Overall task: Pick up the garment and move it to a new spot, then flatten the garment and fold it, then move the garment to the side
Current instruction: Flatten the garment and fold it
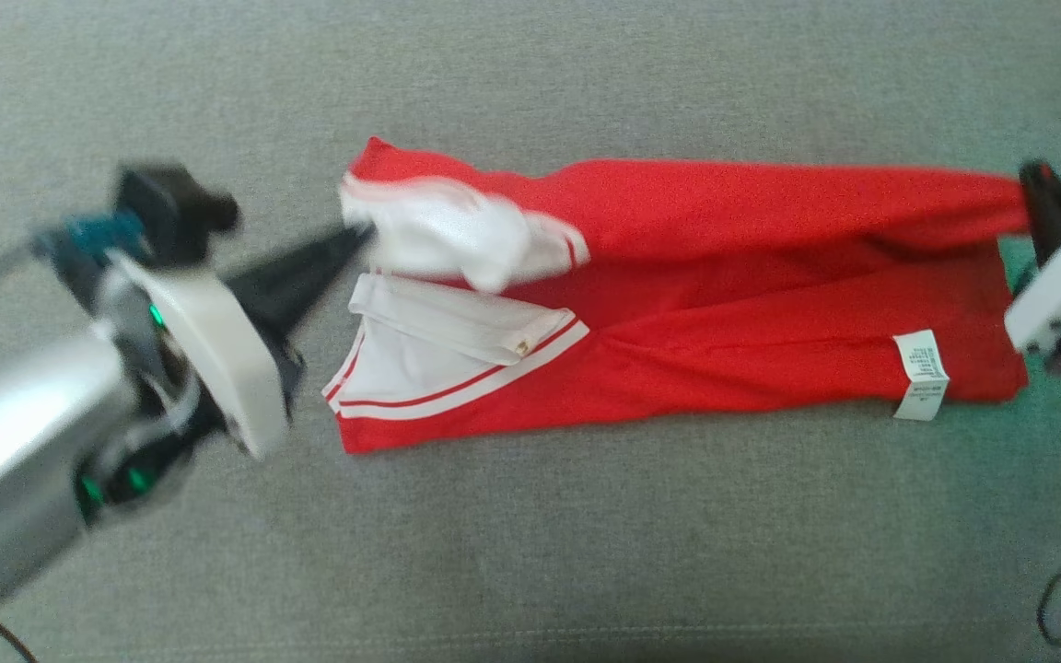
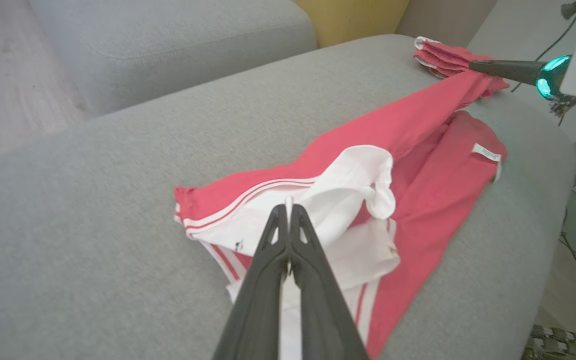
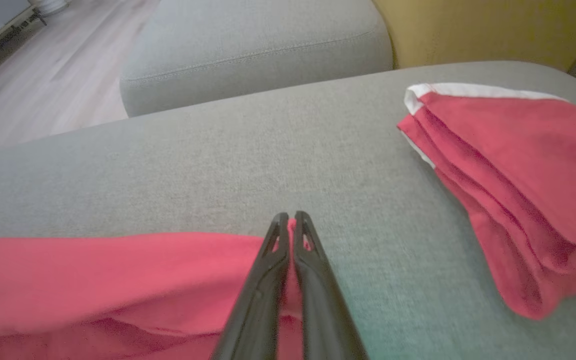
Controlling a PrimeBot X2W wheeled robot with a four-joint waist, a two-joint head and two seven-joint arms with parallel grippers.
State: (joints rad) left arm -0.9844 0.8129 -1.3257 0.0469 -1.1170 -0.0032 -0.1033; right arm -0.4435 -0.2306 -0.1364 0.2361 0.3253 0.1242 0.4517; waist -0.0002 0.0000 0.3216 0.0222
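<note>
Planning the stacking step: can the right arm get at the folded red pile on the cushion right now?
Probably yes for reach: only bare cushion lies between the right gripper and the folded pile. But the gripper is shut on the garment, so it would drag that along.

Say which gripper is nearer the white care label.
Right. The right gripper pinches the garment near the care label; the left gripper pinches the white neck part at the opposite end.
</note>
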